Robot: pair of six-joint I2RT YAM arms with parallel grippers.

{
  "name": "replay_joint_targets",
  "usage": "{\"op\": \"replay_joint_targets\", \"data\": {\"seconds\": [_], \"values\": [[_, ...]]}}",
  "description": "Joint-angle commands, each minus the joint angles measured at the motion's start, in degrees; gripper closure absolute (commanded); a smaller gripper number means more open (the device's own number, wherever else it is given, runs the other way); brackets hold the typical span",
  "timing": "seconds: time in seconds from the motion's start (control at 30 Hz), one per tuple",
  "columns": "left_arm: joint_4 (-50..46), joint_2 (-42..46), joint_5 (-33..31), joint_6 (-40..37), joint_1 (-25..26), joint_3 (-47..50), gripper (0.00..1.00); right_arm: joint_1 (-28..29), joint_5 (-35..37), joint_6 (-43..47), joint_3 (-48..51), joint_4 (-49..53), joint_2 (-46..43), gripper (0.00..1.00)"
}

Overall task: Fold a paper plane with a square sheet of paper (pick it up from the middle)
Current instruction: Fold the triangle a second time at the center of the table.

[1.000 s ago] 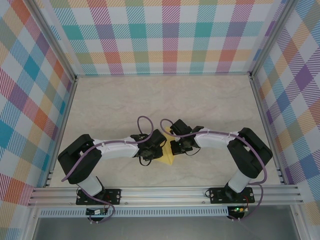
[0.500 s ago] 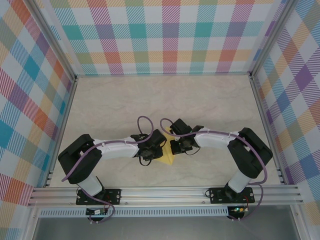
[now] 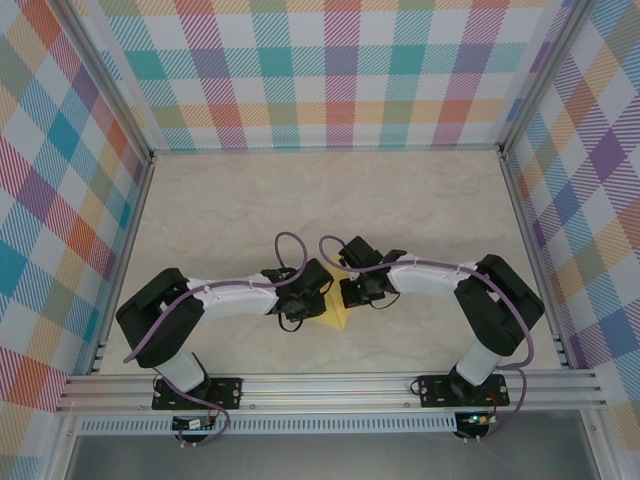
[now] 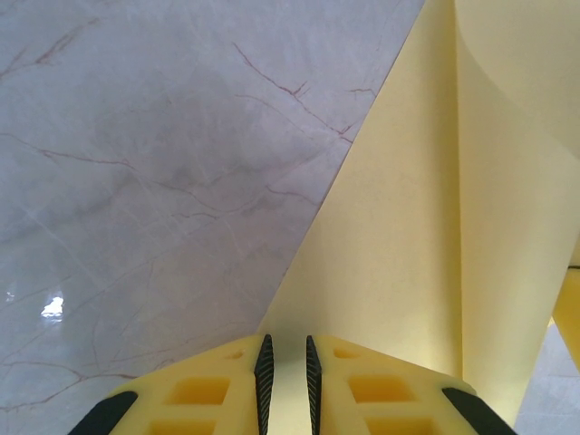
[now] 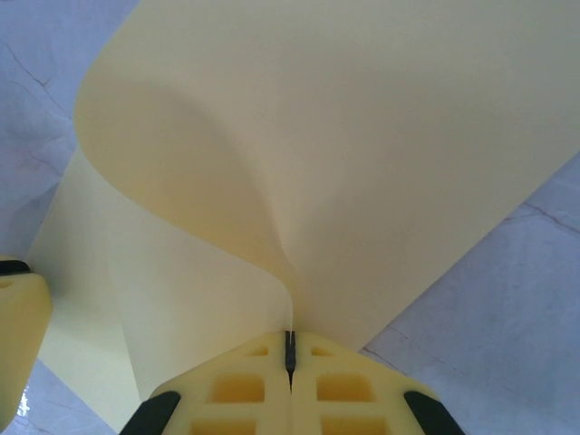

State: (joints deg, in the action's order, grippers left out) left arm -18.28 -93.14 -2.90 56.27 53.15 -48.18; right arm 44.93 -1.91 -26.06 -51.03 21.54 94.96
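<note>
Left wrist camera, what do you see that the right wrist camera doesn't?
The left wrist view has the left pincer, its pads a little apart, over yellow paper that lies mostly flat. The paper's straight edge crosses a wide stretch of marble table. The right wrist view has the right pincer shut tight on the paper, which curls up and over in a big bend. Both share the same yellow paper and the marble table under it.
</note>
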Motion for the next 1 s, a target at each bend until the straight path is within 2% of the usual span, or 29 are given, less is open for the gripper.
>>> {"op": "replay_joint_targets", "data": {"seconds": [0.0,0.27,0.7,0.97], "values": [[-1.47,-1.34,0.48,-0.13,0.2,-0.05,0.8,-0.36,0.83,0.68,-1.57,1.32,1.21,0.97],[-1.45,-0.63,0.23,-0.24,0.2,0.18,0.79,-0.37,1.86,0.16,-1.77,2.55,2.53,0.97],[-0.7,1.29,0.47,-1.43,0.21,-0.63,0.78,-0.19,-0.6,-0.79,0.4,0.53,-1.03,0.96],[-0.7,1.36,0.41,-1.43,0.15,-1.12,0.78,-0.15,0.13,-1.5,0.43,0.95,0.75,0.96]]}}
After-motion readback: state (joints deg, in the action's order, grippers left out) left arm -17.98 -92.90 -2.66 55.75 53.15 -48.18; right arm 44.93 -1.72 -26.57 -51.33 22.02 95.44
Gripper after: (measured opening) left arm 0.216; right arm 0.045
